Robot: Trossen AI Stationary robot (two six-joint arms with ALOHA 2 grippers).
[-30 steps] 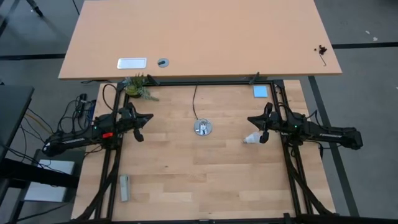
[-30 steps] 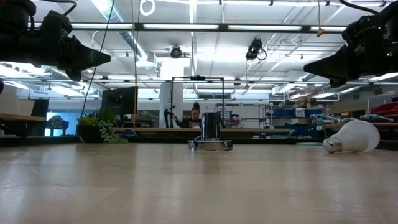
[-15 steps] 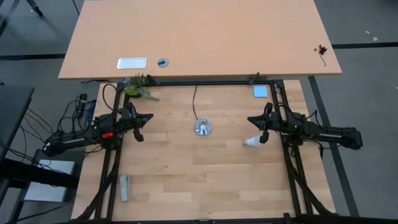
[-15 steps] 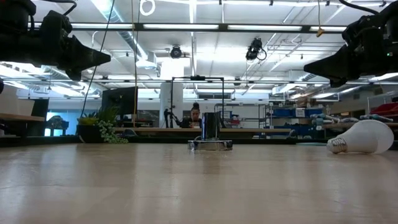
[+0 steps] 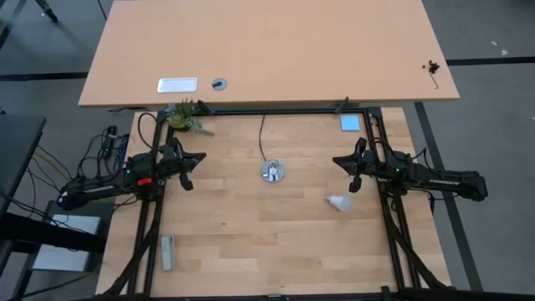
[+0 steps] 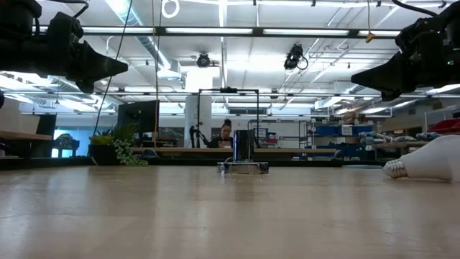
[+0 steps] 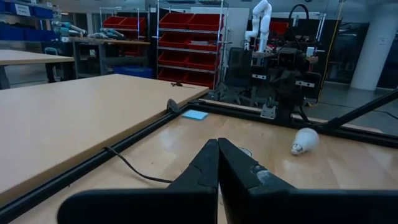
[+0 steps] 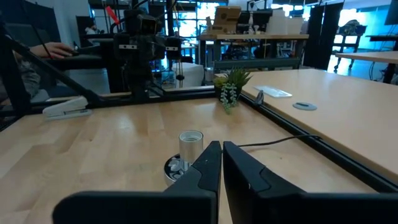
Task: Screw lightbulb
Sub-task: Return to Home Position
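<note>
- The lightbulb point(image 5: 338, 203) lies on its side on the light wooden worktop point(image 5: 251, 234), free of both grippers, with its narrow base turned toward the middle of the worktop.
- It rests near the right gripper point(image 5: 337, 160), a little to the near side of it, and apart from the silver socket point(image 5: 272, 171).
- The right gripper hangs above the worktop at the right side; its fingers point(image 8: 205, 167) are pressed together and hold nothing.
- The left gripper point(image 5: 201, 157) hangs above the left side, facing the socket; its fingers point(image 7: 202, 167) are also pressed together and empty.
- The socket stands upright at the centre with nothing in it, and its thin black cord point(image 5: 261, 138) runs to the far edge.
- A small green plant point(image 5: 185, 115) sits at the far left corner.
</note>
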